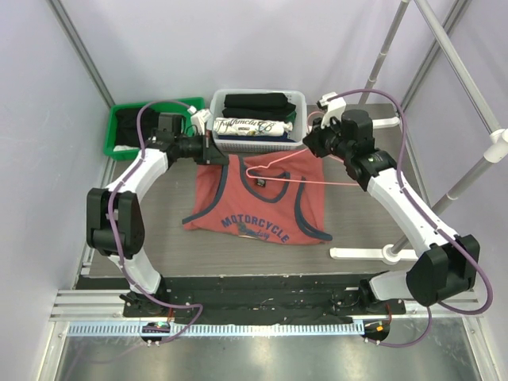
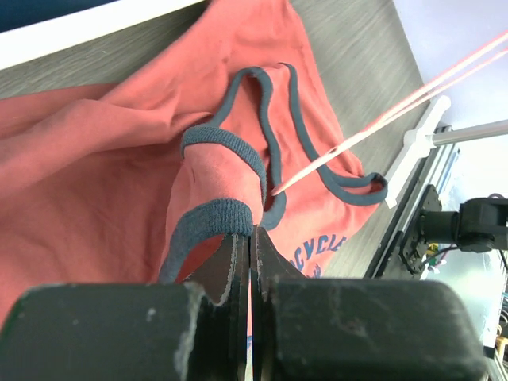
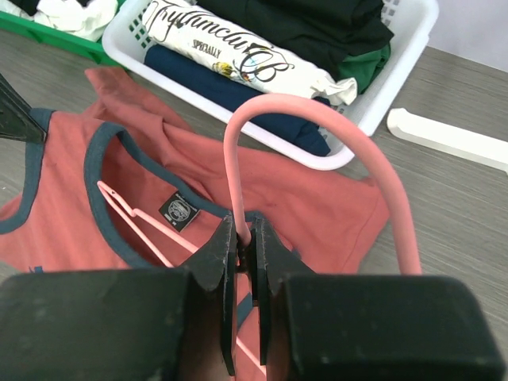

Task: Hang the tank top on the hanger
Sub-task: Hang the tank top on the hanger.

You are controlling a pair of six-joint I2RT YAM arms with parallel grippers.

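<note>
Two grips divide the work: the left gripper (image 2: 251,238) pinches shut on a strap of the tank top (image 2: 95,206), raising an opening; the right gripper (image 3: 248,234) clamps the hook of the hanger (image 3: 229,155), likely to steer its arm inside.

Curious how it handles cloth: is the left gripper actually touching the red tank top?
Touching. The left wrist view shows the left gripper shut on the tank top at its navy-trimmed strap.

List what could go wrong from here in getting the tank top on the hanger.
The left hand pinches only the strap's trim on the tank top; the cloth may slip out when pulled.
The right hand grips the hanger by its thin hook alone, so it could swivel and its tip miss the opening.
The hook sits near the white basket and might catch its rim.
</note>
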